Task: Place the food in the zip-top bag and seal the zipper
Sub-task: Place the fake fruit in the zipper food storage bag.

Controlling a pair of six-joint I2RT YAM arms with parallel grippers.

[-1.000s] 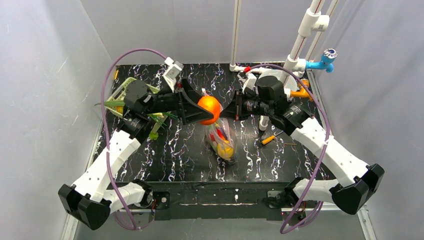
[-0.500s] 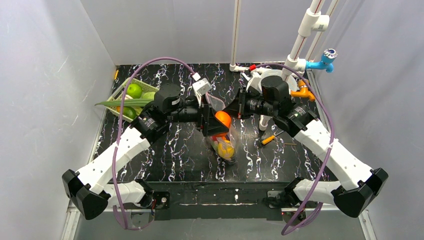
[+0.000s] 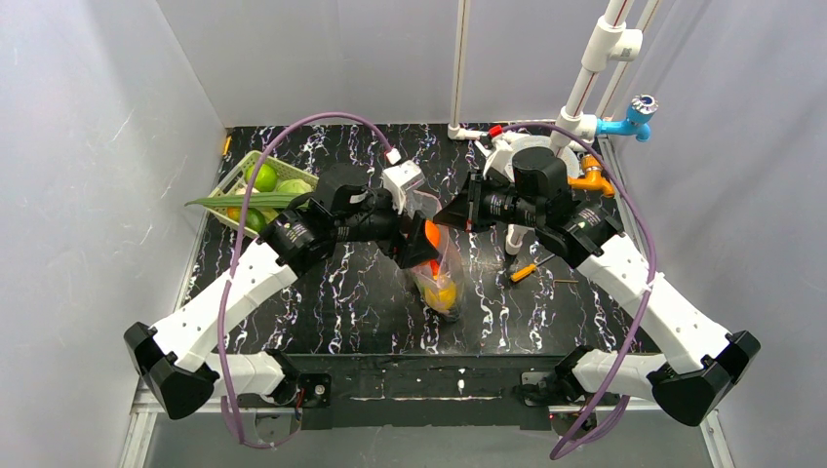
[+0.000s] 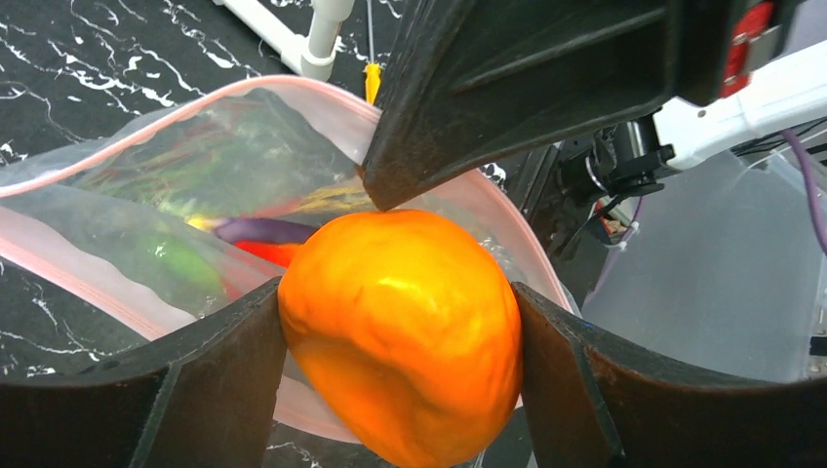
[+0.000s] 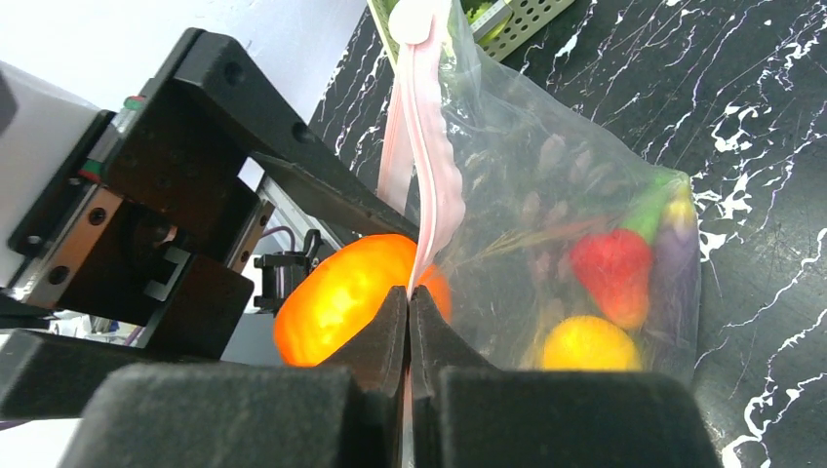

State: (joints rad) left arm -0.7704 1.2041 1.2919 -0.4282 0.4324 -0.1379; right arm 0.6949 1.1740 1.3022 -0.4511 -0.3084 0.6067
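My left gripper [image 3: 421, 240] is shut on an orange toy fruit [image 4: 400, 331] and holds it at the open mouth of the clear zip-top bag [image 3: 441, 276]. The fruit also shows in the top view [image 3: 430, 233] and in the right wrist view [image 5: 341, 297]. My right gripper [image 5: 410, 297] is shut on the bag's pinkish zipper strip [image 5: 421, 146] and holds that edge up. Inside the bag [image 5: 575, 224] lie a red piece [image 5: 611, 268], a yellow piece [image 5: 585, 343], and, in the left wrist view, a purple eggplant [image 4: 258, 230] and a green piece [image 4: 176, 261].
A pale green slatted basket [image 3: 234, 180] at the back left holds round green fruits [image 3: 261, 176] and a long green leafy piece [image 3: 239, 200]. An orange-handled screwdriver [image 3: 525, 271] lies to the right of the bag. White pipes [image 3: 585, 88] and a blue tap [image 3: 634, 117] stand at the back right.
My left gripper has carried the orange fruit down, from above the table's middle into the bag's mouth. My right gripper has kept its hold on the zipper edge.
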